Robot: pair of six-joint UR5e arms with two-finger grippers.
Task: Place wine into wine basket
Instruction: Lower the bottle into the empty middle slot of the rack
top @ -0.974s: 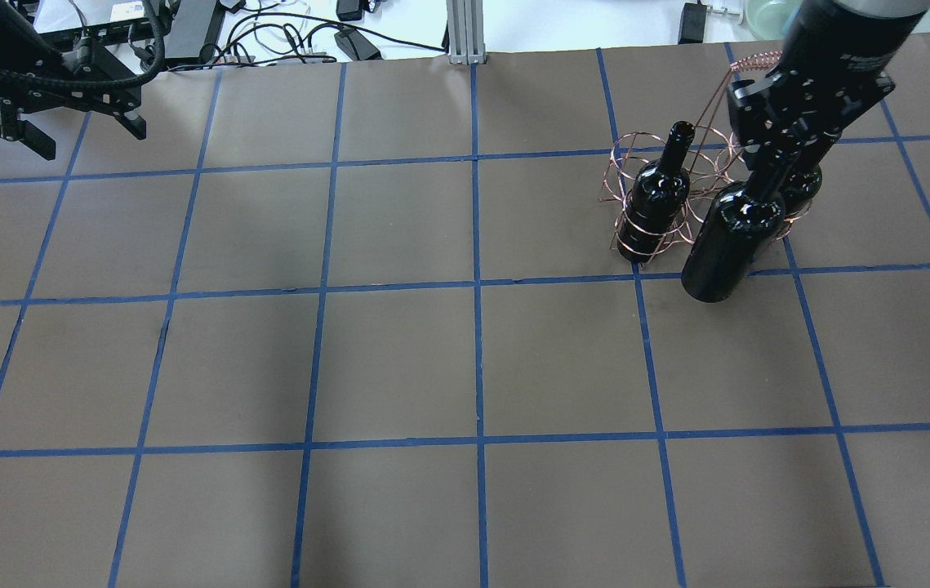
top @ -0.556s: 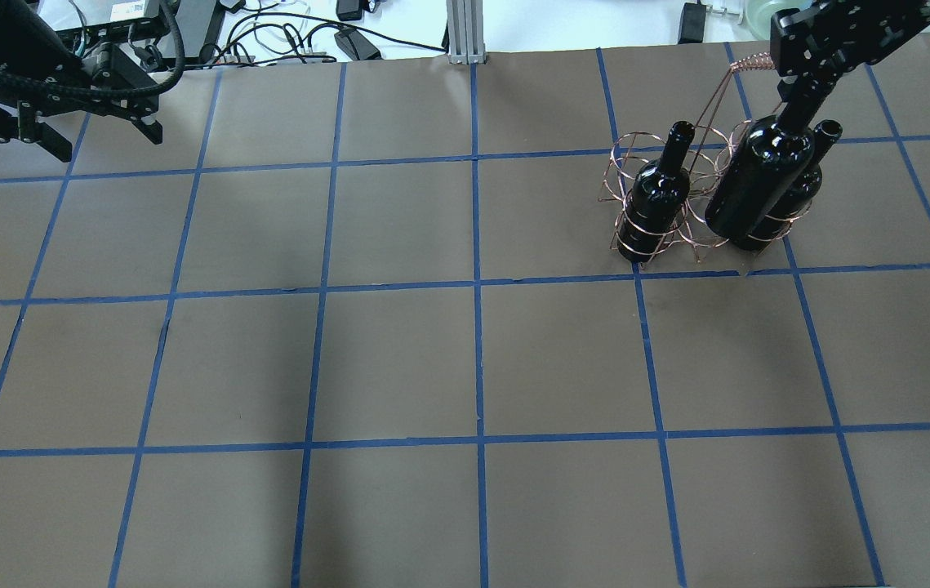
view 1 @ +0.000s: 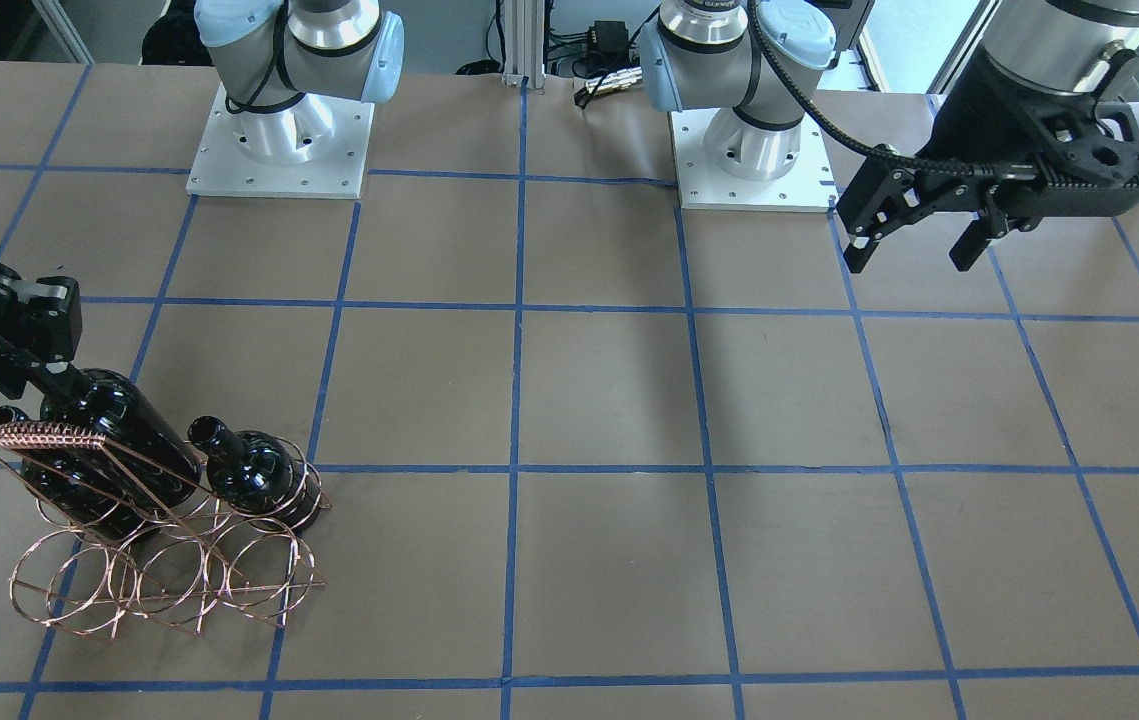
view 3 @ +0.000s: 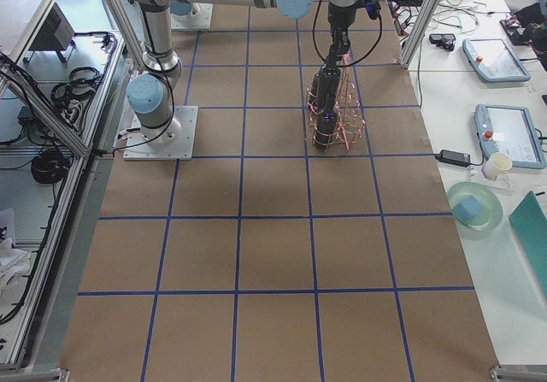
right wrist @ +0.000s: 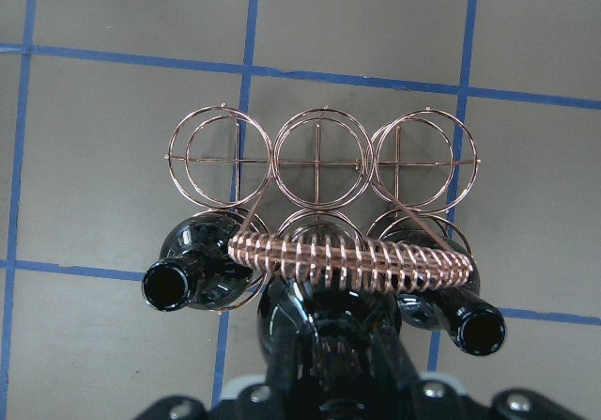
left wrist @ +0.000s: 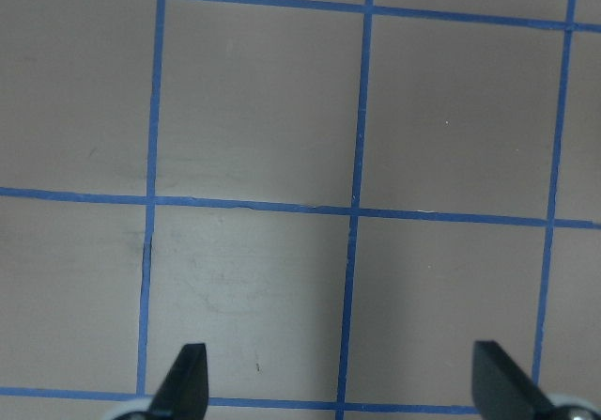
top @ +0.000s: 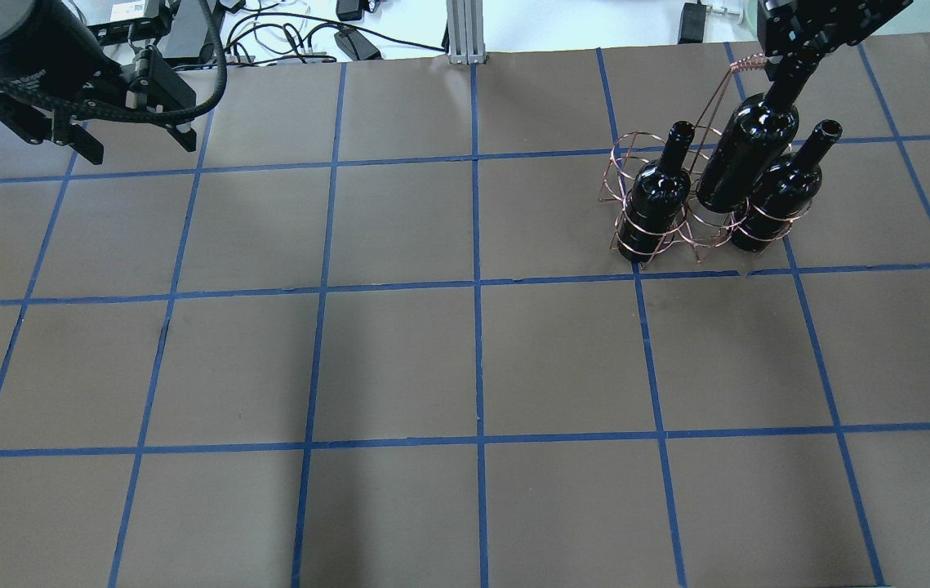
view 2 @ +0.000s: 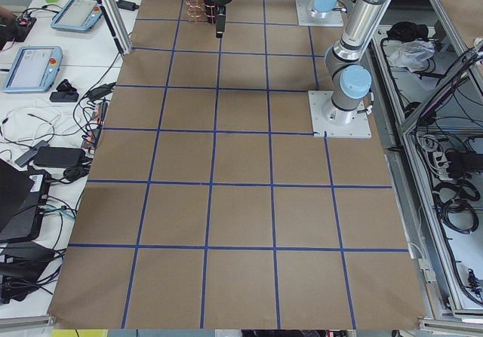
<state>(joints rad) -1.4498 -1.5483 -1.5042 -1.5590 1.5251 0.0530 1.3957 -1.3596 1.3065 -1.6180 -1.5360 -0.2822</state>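
My right gripper (top: 791,64) is shut on the neck of a glossy black wine bottle (top: 744,157). It holds the bottle tilted over the middle ring of the copper wire wine basket (top: 636,167), in the row nearer the robot. I cannot tell if its base is inside the ring. Two other black bottles (top: 657,198) (top: 783,192) stand in the end rings on either side. From across the table, the held bottle (view 1: 119,440) is behind the woven handle (view 1: 39,436). In the right wrist view the handle (right wrist: 347,256) crosses above the held bottle (right wrist: 315,321). My left gripper (top: 138,149) is open and empty, far away.
The basket's far row of three rings (right wrist: 319,157) holds nothing. The table is brown with a blue tape grid (top: 477,286). Cables and boxes (top: 285,33) lie beyond its far edge. The left gripper (left wrist: 343,382) hangs over bare table.
My right gripper has carried the bottle from in front of the basket back, to between the two standing bottles. My left gripper has shifted toward the table's middle.
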